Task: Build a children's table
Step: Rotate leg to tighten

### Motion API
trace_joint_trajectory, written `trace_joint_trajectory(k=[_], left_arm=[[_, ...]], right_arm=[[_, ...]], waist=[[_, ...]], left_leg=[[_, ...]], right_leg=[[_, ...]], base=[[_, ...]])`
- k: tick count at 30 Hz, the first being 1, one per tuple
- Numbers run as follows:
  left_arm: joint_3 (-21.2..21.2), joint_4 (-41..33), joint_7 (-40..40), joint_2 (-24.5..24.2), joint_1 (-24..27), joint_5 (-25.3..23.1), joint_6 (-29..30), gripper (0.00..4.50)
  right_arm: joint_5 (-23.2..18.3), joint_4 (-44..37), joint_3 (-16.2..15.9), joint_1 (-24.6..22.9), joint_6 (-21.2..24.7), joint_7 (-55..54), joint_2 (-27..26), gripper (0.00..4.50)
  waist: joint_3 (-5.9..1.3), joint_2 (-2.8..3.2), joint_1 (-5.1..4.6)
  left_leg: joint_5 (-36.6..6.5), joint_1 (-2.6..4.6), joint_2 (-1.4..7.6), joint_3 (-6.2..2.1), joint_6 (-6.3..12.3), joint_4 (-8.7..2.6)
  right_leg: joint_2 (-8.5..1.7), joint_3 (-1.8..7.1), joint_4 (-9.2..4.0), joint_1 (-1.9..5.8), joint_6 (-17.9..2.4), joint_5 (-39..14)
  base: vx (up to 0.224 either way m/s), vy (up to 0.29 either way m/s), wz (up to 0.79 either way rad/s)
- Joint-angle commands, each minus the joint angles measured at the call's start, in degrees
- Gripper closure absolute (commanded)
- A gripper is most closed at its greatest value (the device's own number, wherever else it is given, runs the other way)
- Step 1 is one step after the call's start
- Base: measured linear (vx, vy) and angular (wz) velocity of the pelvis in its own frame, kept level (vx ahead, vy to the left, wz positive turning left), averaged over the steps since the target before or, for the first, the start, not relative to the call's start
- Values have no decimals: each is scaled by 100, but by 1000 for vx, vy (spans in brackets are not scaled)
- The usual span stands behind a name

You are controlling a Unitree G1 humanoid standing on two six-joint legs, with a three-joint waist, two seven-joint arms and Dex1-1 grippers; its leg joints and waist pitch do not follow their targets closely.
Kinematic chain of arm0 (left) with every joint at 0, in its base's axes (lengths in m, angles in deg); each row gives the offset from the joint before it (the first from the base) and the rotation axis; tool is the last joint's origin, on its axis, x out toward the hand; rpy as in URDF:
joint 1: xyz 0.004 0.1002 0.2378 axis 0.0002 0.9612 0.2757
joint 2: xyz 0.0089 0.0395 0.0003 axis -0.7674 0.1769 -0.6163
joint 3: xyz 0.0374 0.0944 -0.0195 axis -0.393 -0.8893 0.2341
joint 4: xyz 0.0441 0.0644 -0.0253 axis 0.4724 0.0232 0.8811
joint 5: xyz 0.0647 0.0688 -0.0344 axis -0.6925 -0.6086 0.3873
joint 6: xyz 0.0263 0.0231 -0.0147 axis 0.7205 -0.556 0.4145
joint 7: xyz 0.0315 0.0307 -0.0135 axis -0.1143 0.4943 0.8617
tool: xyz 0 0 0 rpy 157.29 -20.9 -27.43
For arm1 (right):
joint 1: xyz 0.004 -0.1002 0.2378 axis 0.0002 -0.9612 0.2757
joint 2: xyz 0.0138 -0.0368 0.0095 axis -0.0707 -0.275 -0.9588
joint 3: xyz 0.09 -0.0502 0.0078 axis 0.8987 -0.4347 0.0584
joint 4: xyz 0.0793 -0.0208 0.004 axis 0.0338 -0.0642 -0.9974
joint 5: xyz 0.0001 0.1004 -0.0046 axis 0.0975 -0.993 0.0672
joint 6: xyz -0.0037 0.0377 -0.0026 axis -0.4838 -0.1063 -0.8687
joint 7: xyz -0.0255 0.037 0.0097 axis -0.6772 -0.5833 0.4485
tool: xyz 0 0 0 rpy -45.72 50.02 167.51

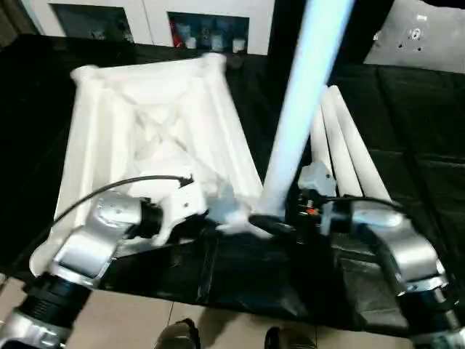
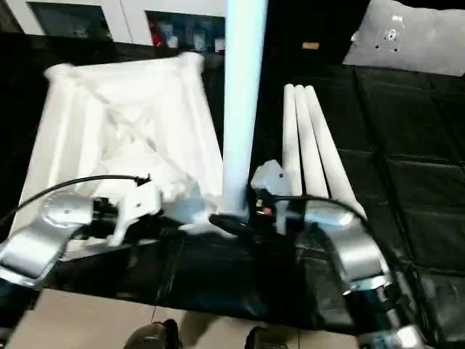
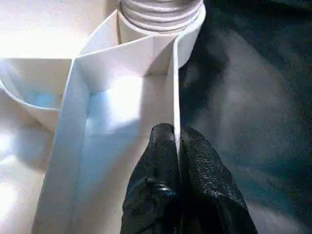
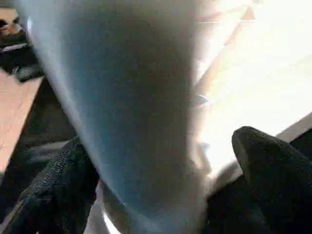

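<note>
Seating upright leg (image 1: 301,109) squarely: right gripper (image 4: 161,195) fingers clasp it, left gripper (image 3: 178,146) fingers pinch tabletop (image 1: 145,123) rib at near-right socket.

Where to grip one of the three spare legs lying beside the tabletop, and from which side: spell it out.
Take the outermost of the spare legs, the one farthest from the tabletop, around its round shaft near the close end, coming down from above with the fingers across its width. They lie side by side touching, so only that outer leg likely offers a free flank. The right gripper is now busy holding the upright leg.
</note>
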Motion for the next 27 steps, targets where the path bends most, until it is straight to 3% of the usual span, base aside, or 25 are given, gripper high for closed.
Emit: trace_joint_trajectory(k=[1, 8, 20, 27], left_arm=[[-328, 219, 466, -137, -46, 20, -136, 450], [-492, 585, 969, -393, -292, -99, -594, 450], [-608, 782, 1205, -439, -406, -77, -869, 450], [-652, 845, 1249, -419, -414, -71, -934, 450]], right_arm=[[-94, 188, -82, 131, -181, 424, 123, 7], [-49, 543, -433, 384, -374, 1232, 374, 62], [-44, 888, -565, 613, -530, 1392, 262, 174], [-54, 974, -629, 644, -585, 1450, 161, 189]], waist=[[-323, 27, -19], [-295, 14, 45], [-287, 2, 54], [-265, -6, 48]], left_leg=[[-610, 118, 191, -15, 537, -296], [-827, 130, 216, -1, 457, -307], [-802, 116, 224, -4, 446, -310], [-1006, 120, 230, -3, 364, -336]], right_leg=[[-273, 148, -263, 267, -1722, 463], [-297, 163, -287, 238, -1708, -55], [-303, 165, -279, 226, -1731, -102], [-306, 175, -315, 213, -1683, -421]], base=[[0, 0, 0], [0, 0, 0], [0, 0, 0], [0, 0, 0]])
